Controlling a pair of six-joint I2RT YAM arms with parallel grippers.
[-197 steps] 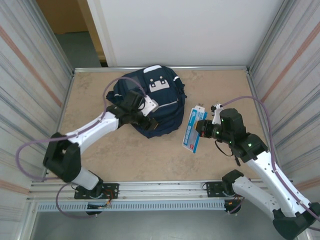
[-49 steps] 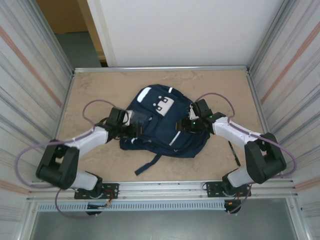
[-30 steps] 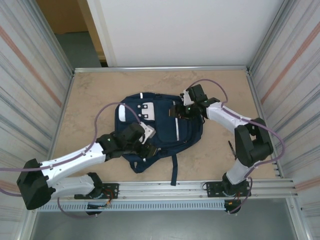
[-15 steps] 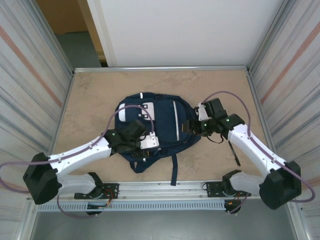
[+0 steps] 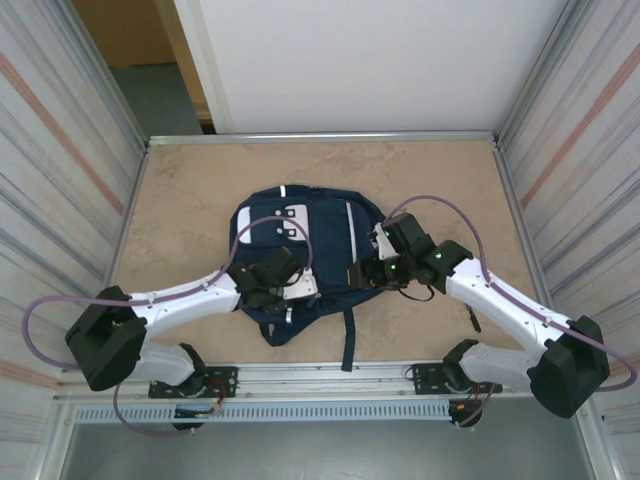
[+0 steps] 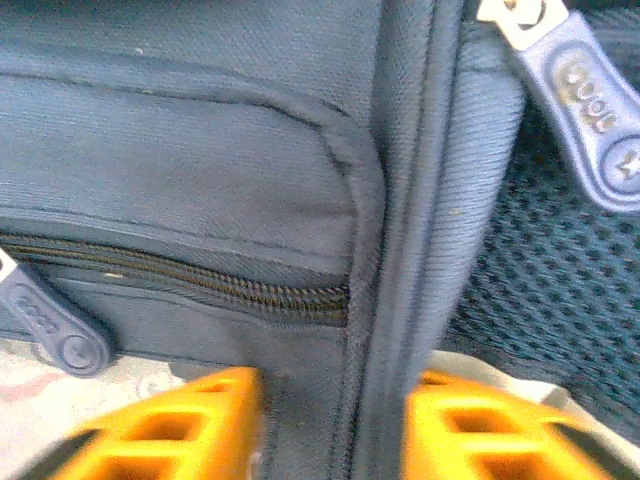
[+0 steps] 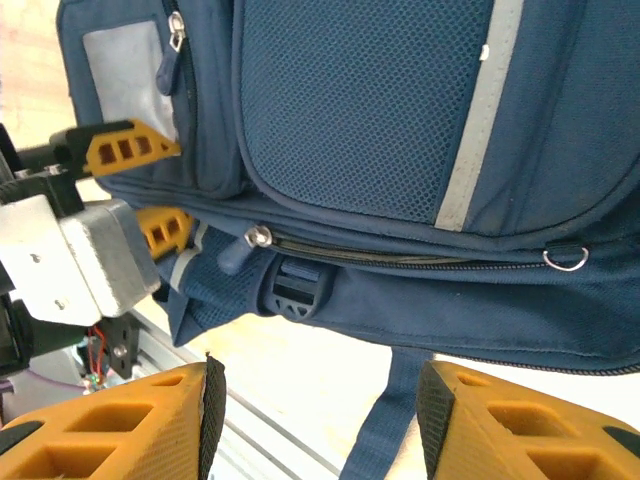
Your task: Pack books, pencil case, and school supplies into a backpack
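Observation:
The navy backpack [image 5: 320,235] lies flat in the middle of the table, white stripes up. My left gripper [image 5: 288,290] is at its near left corner. In the left wrist view the orange fingers [image 6: 200,420] press on either side of a seam of the backpack [image 6: 200,180], so the left gripper [image 6: 335,425] is closing on the fabric. My right gripper [image 5: 358,273] hovers at the near right edge. It stands open [image 7: 315,410] over bare table and a strap [image 7: 385,430], below the backpack [image 7: 380,110]. A thin dark pen [image 5: 473,322] lies beside the right arm.
A dark strap [image 5: 347,340] trails toward the metal rail [image 5: 320,375] at the near edge. Corrugated walls close in the left and right sides. A black buckle [image 7: 297,285] and zipper pull [image 6: 590,110] sit on the bag's edge.
The left gripper's jaws are closing on the backpack's near corner. The right gripper has shifted left and nearer along the bag's edge. The backpack has barely moved.

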